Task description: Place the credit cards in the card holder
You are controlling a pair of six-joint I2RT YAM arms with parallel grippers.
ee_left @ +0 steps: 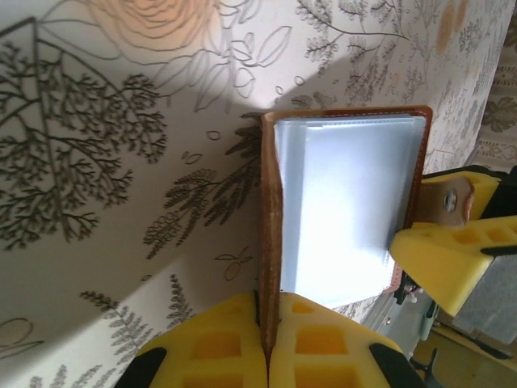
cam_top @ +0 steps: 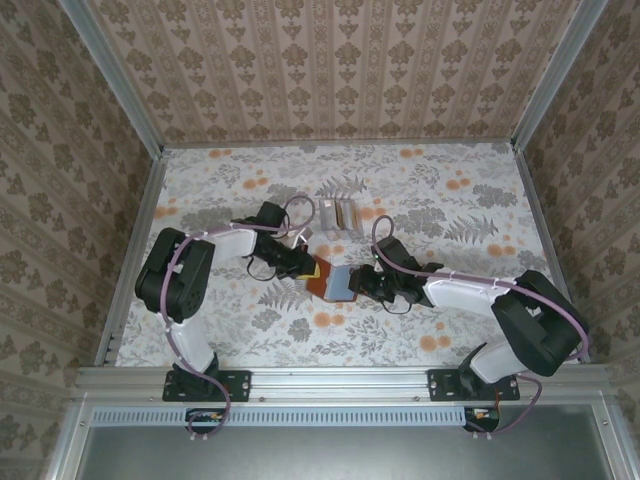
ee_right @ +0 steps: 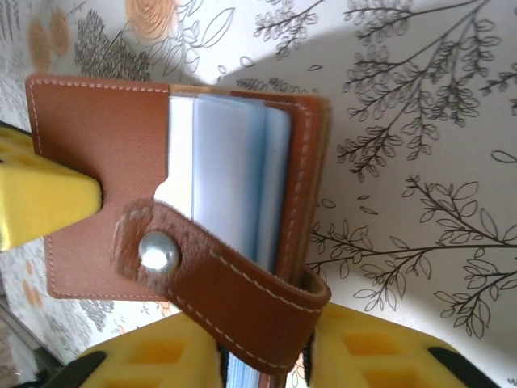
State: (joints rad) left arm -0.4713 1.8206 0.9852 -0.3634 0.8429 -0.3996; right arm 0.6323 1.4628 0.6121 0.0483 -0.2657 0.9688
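Left gripper (cam_top: 303, 268) clamped on the card holder (cam_top: 330, 283), mid-table. Right gripper (cam_top: 360, 283) meets it from the opposite side, both arms equally near.
Left wrist: jaws pinch the leather cover's edge, clear sleeves (ee_left: 347, 210) running lengthwise away from them.
Right wrist: fingers straddle the closing tab (ee_right: 234, 299); whether they grip it, cannot tell.

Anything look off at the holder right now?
Yes: on the holder, the strap lies across the open side, over the sleeves, and runs down between the fingers of the right gripper. It may block the way in.
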